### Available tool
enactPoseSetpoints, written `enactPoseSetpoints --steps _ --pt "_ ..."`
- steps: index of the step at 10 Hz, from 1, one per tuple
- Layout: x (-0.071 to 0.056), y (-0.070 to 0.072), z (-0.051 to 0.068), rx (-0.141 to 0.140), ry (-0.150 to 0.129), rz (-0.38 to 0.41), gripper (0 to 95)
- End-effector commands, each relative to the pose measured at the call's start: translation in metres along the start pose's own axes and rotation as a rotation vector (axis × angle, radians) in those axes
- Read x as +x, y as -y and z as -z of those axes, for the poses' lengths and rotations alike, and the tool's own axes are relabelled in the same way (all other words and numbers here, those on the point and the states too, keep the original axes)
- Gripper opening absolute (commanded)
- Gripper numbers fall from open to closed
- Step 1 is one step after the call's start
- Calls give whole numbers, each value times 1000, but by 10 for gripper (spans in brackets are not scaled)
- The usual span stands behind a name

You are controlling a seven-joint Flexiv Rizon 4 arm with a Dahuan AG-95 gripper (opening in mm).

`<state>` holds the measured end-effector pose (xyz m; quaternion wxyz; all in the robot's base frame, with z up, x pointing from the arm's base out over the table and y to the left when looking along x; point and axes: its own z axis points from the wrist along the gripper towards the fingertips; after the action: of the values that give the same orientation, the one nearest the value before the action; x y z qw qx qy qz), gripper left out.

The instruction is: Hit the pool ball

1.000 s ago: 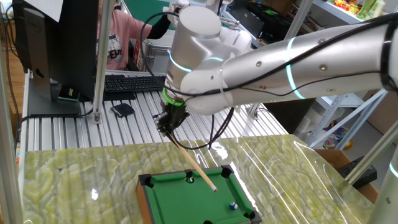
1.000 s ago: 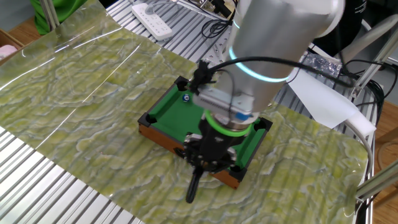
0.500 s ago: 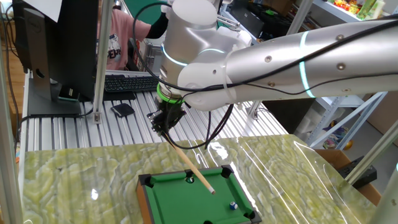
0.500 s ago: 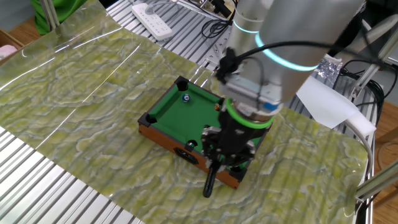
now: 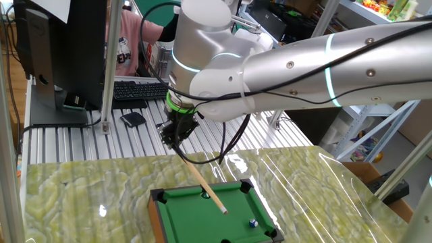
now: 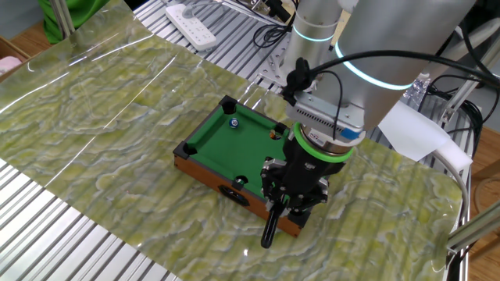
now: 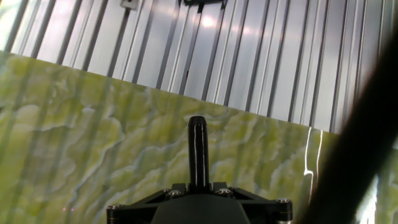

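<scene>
The pool ball (image 5: 253, 221), tiny and blue with a white patch, rests on the green felt of the mini pool table (image 5: 182, 219) near one end; in the other fixed view the pool ball (image 6: 233, 122) lies by the far corner of the mini pool table (image 6: 205, 144). My gripper (image 5: 177, 137) hangs above the table's opposite end, shut on a wooden cue stick (image 5: 202, 181). The cue slants down over the felt, and its tip stops short of the ball. The cue's black butt (image 6: 270, 229) pokes out past the gripper (image 6: 291, 195), and the hand view shows this butt (image 7: 198, 149).
A green marbled mat (image 6: 101, 117) covers the slatted metal table. A small dark side pocket sits in the pool table's wooden front rail. A keyboard (image 5: 138, 89) and monitor (image 5: 61, 47) stand behind, and a power strip (image 6: 191, 25) and white paper (image 6: 410, 129) lie off the mat.
The hand has swung towards the pool table's end away from the ball, drawing the cue with it, so the tip now sits farther from the ball. The ball has not moved.
</scene>
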<state>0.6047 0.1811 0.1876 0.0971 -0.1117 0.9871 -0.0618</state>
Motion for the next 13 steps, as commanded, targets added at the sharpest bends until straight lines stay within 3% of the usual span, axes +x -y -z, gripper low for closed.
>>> enactPoseSetpoints --steps 1,5,13 --pt "0 0 0 7 -1 29 0" --pt "-1 5 -4 3 0 29 0" --pt "-11 44 -15 14 -3 31 0"
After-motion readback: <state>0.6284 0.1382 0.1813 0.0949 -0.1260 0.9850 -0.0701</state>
